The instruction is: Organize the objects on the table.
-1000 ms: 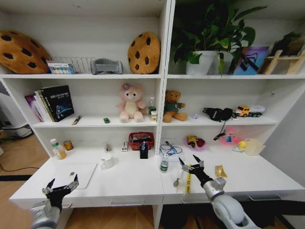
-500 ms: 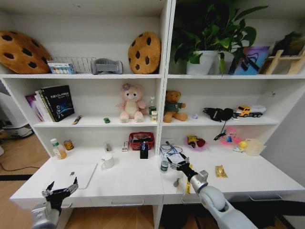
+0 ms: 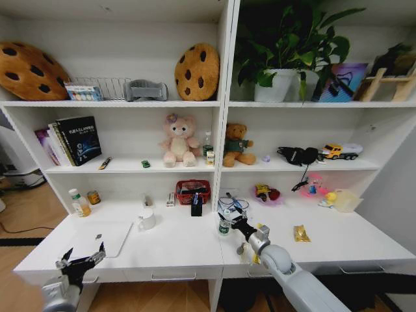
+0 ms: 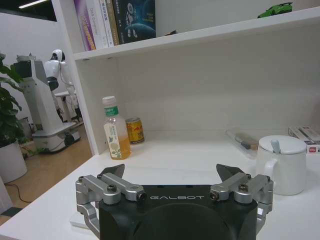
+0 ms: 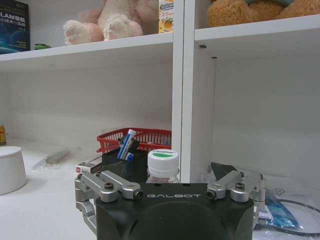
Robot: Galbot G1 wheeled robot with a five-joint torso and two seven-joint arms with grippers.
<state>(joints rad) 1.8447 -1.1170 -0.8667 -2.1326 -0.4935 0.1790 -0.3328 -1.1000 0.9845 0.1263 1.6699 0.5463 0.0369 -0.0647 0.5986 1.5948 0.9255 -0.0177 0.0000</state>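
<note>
The green can (image 3: 223,226), a small container with a green-and-white lid (image 5: 162,161), stands mid-table by the shelf divider. My right gripper (image 3: 229,220) is open right at it, and in the right wrist view the can sits just beyond the gap of that gripper (image 5: 161,176). Behind it to the left is the black pen cup (image 3: 196,208) (image 5: 120,164), and well to its left the white mug (image 3: 147,219) (image 4: 280,165). The silver laptop (image 3: 101,238) lies closed at the left. My left gripper (image 3: 82,256) (image 4: 172,172) hangs open at the table's front left edge.
A red basket (image 3: 192,190) stands behind the pen cup. At the back left corner are a drink bottle (image 3: 79,203) and a small tin (image 3: 93,197). A gold packet (image 3: 301,233) and cables (image 3: 233,203) lie right of the can. A green toy car (image 3: 145,164) sits on the shelf.
My right gripper has travelled left and forward across the table, ending at the green can. The left gripper has sunk slightly at the table's front edge.
</note>
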